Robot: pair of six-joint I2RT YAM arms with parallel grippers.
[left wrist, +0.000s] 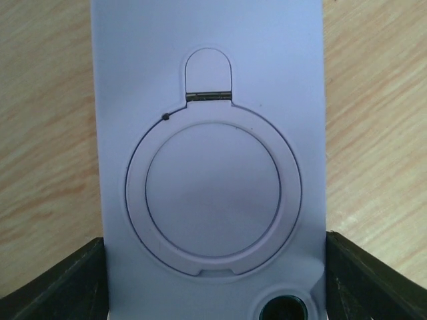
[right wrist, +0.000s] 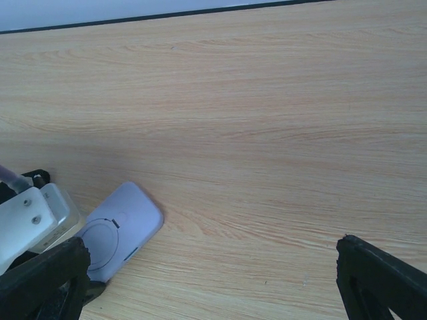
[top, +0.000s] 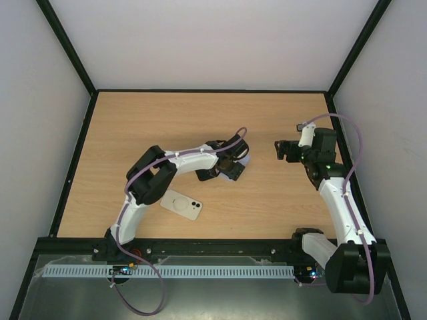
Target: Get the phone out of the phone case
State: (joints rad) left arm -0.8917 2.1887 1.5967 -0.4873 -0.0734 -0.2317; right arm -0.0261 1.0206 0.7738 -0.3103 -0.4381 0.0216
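Lavender phone case (left wrist: 213,100), ring-stand side up, flat on table (top: 167,120) near centre. Left gripper (top: 232,168) narrowed to case width, fingers (left wrist: 63,287) against both long edges; seemingly gripping, though contact partly out of frame. Right gripper (top: 280,150) near case on its right, not touching, jaws spread wide, nothing between. White phone (top: 181,205), apparently in its own ringed case, camera side up, lying apart from case, beside left arm's elbow, nearer front edge.

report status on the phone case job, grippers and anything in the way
Left gripper shut on lavender phone case, flat on table. Right gripper open, empty, off to its right. White phone lies apart, nothing blocking.
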